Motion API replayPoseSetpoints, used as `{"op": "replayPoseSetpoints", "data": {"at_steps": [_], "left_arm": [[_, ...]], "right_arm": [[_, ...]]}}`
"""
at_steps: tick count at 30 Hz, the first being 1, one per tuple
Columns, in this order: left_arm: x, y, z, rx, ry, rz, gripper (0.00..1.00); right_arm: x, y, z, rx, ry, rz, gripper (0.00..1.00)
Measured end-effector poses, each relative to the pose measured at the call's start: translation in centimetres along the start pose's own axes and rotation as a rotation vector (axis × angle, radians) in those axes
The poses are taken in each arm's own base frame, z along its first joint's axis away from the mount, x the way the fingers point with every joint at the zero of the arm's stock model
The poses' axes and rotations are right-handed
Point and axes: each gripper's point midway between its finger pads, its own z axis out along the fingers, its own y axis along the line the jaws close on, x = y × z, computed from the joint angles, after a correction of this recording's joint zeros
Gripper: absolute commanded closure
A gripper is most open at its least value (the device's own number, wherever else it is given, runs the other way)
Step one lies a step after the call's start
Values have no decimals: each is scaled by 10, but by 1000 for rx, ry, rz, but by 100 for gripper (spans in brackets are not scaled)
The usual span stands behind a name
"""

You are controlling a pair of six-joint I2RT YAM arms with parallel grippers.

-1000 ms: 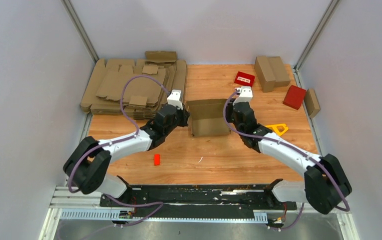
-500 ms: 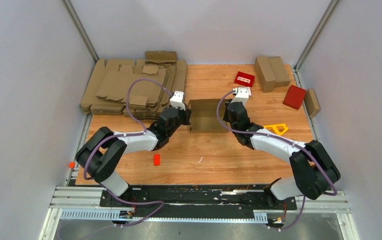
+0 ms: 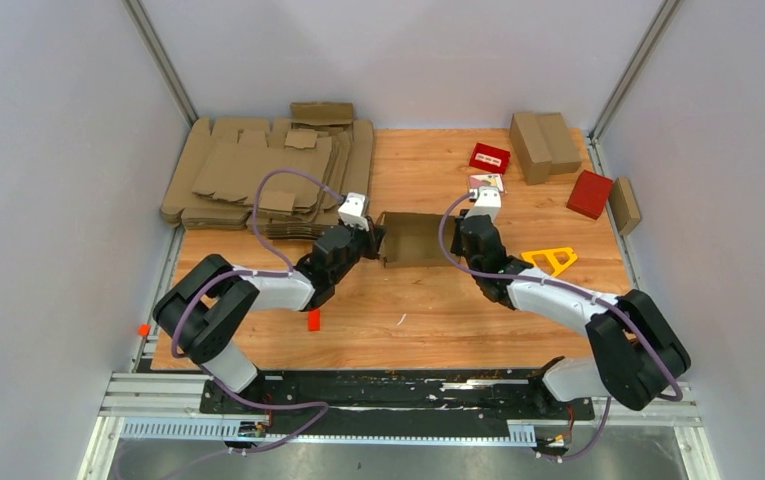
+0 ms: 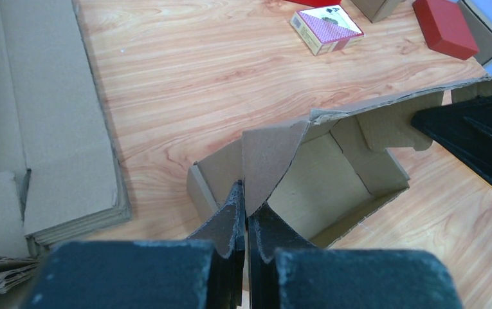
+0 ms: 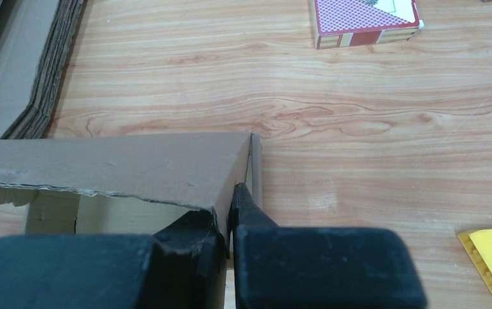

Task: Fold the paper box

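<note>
- Top external view shows us one paper box (image 3: pixel 413 238), half formed and open-topped, resting on the wooden surface (image 3: pixel 438 310).
- Our left gripper (image 4: pixel 246 222) is clamped on a flap at the box's left end.
- Our right gripper (image 5: pixel 229 209) pinches the wall at the box's right end.
- Beyond the box to its left lies one stack of flat blanks (image 3: pixel 258 175).
- Beyond it to the right we count two: one red box (image 3: pixel 490 157) and a second red box (image 3: pixel 590 193).
- Just right of the box sits one yellow triangular frame (image 3: pixel 550 260).
</note>
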Motion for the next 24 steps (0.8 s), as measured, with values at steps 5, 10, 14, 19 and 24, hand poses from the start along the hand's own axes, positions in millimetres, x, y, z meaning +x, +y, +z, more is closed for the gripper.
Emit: {"op": "replayPoseSetpoints", "data": {"at_steps": [5, 10, 14, 19, 24], "left_arm": [[4, -4, 5, 8, 7, -27, 100], [5, -4, 9, -7, 7, -39, 100], [12, -2, 11, -18, 15, -38, 100], [21, -6, 11, -7, 33, -34, 100], [24, -11, 11, 7, 49, -15, 100]], "right_arm": [[4, -4, -4, 2, 6, -3, 96], [7, -5, -5, 7, 18, -11, 96], [12, -8, -5, 15, 37, -25, 87], [33, -9, -12, 6, 123, -61, 53], [29, -7, -32, -39, 150, -65, 2]]}}
